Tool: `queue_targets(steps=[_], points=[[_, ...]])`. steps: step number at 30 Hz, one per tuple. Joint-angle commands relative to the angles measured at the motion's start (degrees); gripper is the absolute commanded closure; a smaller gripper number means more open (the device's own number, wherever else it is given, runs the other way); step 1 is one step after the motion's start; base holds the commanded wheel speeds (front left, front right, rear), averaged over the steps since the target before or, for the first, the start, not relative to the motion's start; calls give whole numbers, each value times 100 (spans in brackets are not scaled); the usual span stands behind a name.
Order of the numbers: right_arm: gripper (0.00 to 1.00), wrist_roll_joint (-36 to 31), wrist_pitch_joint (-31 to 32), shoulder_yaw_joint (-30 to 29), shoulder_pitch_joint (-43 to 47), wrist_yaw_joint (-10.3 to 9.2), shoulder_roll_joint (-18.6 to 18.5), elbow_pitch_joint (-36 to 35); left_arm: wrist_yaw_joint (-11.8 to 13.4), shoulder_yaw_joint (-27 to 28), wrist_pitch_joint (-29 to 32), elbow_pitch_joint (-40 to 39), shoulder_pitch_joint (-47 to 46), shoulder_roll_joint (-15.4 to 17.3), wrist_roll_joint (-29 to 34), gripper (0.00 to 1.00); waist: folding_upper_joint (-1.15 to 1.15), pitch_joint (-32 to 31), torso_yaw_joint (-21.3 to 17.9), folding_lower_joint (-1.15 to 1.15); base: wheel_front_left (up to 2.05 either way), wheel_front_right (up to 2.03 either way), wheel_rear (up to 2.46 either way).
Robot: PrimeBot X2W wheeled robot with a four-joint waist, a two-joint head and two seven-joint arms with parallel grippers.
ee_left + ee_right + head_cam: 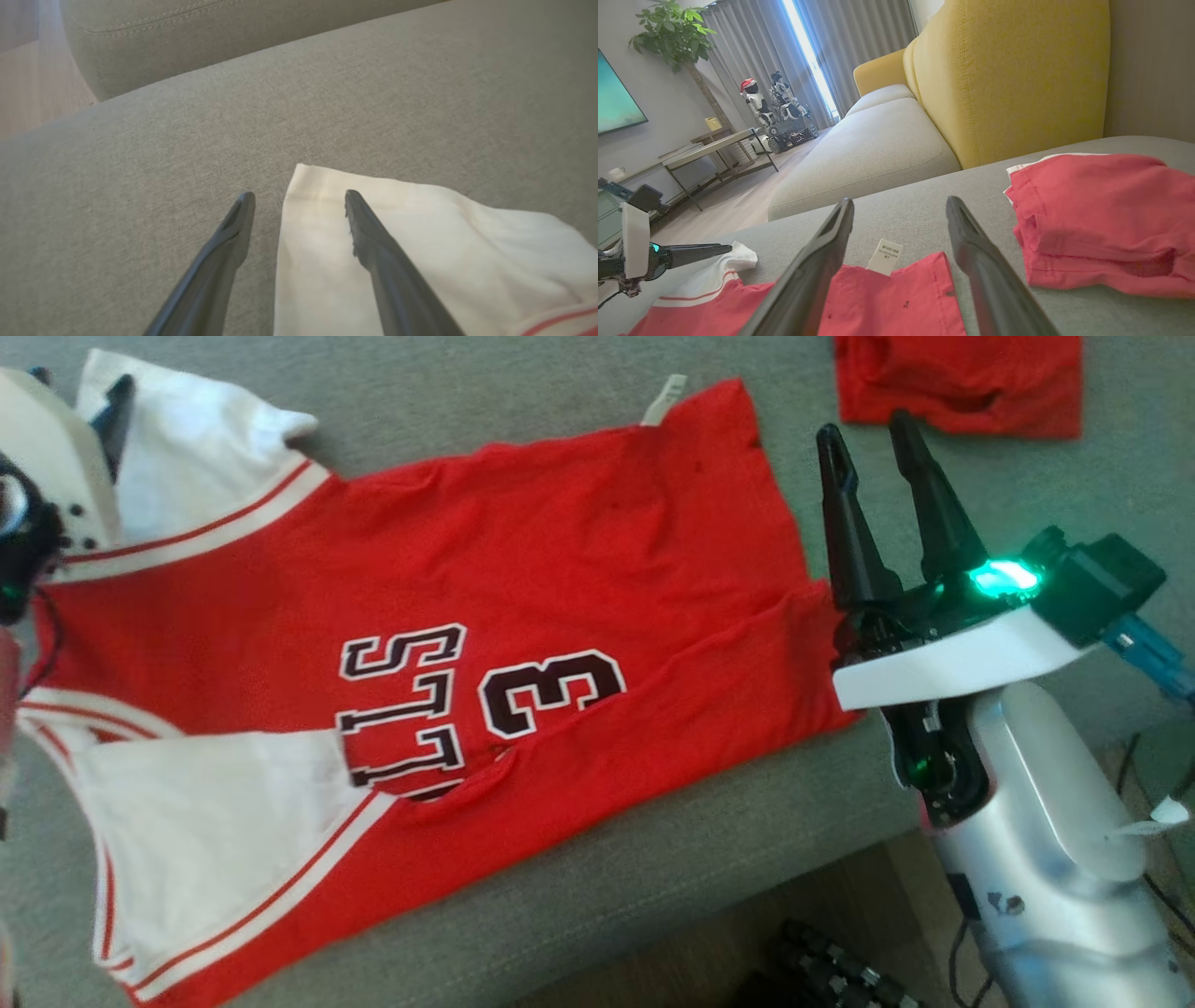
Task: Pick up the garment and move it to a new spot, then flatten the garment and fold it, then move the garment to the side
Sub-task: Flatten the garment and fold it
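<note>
While the jersey (560, 569) is lying spread on the sofa (700, 840), the left jaws are hovering open over its white sleeve (420, 242), the right jaws open beside its hem (805, 569), likely to fold it.

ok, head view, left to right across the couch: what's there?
left gripper → red jersey → right gripper. The second red garment at top shares the right gripper's span, so I skip it.
</note>
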Motion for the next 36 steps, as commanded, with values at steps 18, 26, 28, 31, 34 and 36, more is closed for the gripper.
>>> queue_targets(steps=[18, 26, 28, 31, 34, 36], points=[[0, 57, -8, 89, -205, -4, -95, 292, -5, -494, -72, -62, -421, 549, -708, 100, 0, -3, -2, -1, 0, 0, 0], [0, -107, 1018, 122, -585, -4, -733, 611, -5, -636, -1002, -410, -112, 298, -716, 100, 0, -209, 686, -1, 0, 0, 0], [0, -97, 1212, 180, -722, -4, -887, 678, -3, -653, -1184, -472, -37, 251, -717, 100, 0, -239, 830, -1, 0, 0, 0], [0, 103, 1479, 277, -916, -4, -1084, 845, 13, -693, -1407, -567, 65, 162, -704, 100, 0, -264, 1006, -1, 0, 0, 0], [0, 241, 1688, 390, -1109, -4, -1301, 1147, 17, -751, -1513, -667, 152, 71, -709, 100, 0, -264, 1138, -1, 0, 0, 0], [0, 315, 1785, 508, -1231, -4, -1414, 1365, 19, -788, -1542, -737, 194, 34, -710, 100, 0, -249, 1201, -1, 0, 0, 0]])
